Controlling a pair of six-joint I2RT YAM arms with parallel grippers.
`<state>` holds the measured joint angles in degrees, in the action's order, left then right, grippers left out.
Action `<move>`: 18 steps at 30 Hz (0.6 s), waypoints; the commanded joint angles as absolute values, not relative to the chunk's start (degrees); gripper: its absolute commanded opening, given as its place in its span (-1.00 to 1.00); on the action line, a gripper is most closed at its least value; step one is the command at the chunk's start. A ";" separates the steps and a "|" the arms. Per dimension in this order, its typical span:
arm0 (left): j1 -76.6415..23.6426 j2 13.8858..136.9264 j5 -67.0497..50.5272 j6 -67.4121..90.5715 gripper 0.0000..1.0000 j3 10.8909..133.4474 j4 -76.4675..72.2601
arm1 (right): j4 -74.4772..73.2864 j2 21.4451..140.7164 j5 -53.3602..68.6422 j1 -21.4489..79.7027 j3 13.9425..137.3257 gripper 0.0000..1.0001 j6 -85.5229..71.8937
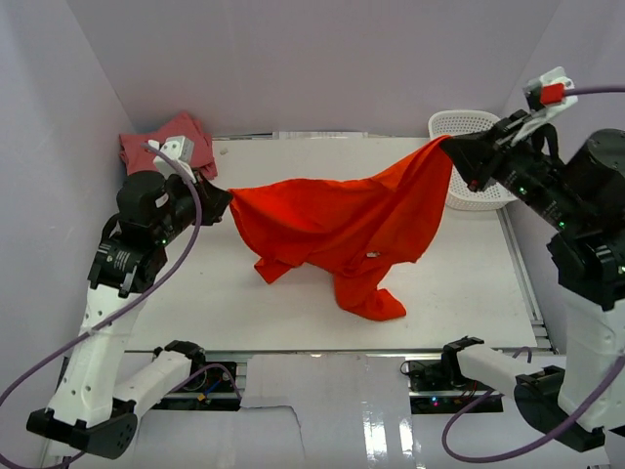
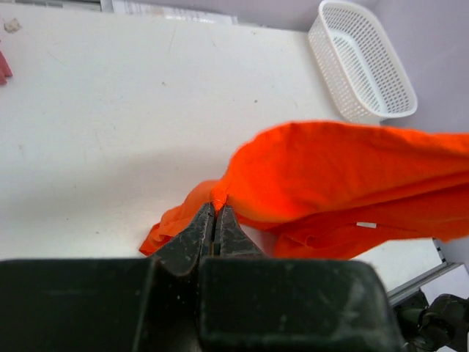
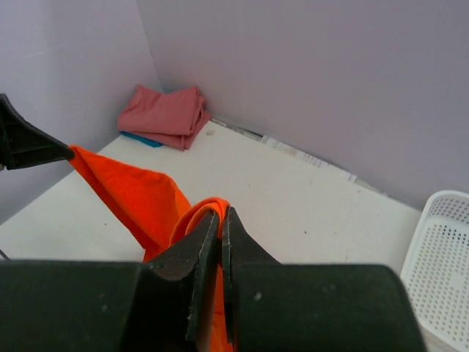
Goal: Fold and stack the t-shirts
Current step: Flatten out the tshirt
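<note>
Orange-red shirt (image 1: 342, 230) stretched in the air between two grippers, its lower folds hanging over the table's front middle. The right gripper (image 1: 459, 156), just in front of the basket, and the left gripper (image 1: 223, 200), well apart from it, each have jaws pressed together on a pinch of the shirt's edge. Folded pink shirt (image 1: 161, 142) lies on a blue shirt (image 3: 139, 138) in the back left corner

White lower links and black, green-lit upper joints form the left arm (image 1: 103, 332) and right arm (image 1: 596, 342). Purple cables (image 1: 598, 90) run back from the black left gripper (image 1: 227, 200) and right gripper (image 1: 457, 149).
</note>
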<state>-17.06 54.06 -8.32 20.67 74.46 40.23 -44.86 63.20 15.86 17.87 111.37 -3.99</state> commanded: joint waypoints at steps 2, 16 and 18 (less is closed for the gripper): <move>-17.31 47.47 -7.65 23.11 -1.00 73.04 38.85 | -47.19 61.70 18.37 18.19 118.12 -0.85 -3.60; -17.14 38.77 -5.01 23.73 -1.00 82.00 41.75 | -44.92 54.51 30.49 1.78 129.55 -0.85 -6.23; -16.61 36.22 -6.15 23.82 -1.00 82.44 41.05 | -43.25 52.66 33.38 -0.69 128.94 -0.85 -7.73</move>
<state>-17.04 39.92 -5.80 23.42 79.61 42.02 -51.44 56.45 26.89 2.46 128.51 -5.45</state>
